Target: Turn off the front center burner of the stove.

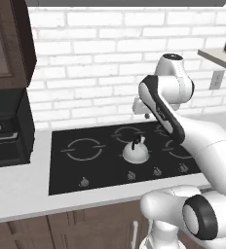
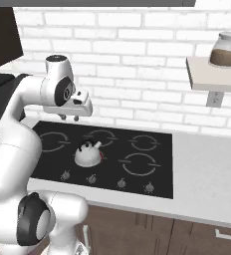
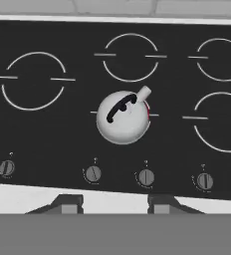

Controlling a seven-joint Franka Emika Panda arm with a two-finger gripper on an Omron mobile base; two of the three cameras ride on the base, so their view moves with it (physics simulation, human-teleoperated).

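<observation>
the gripper (image 3: pixel 115 203) hovers high over the stove (image 3: pixel 53 129), jaws spread and empty; no knob (image 3: pixel 92 174) touched yet, whole turn left.

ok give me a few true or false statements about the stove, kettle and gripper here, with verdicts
1. A white kettle sits on the front center burner of the stove. True.
2. The gripper is gripping a knob. False: its fingertips hang apart above the counter edge, touching nothing.
3. A jar stands on a wall shelf to the right of the stove. True.
4. The kettle's spout points toward the knobs. False: in the hand view it points away from them, toward the back burners.
5. Four knobs show in the hand view along the stove's front edge. True.
</observation>
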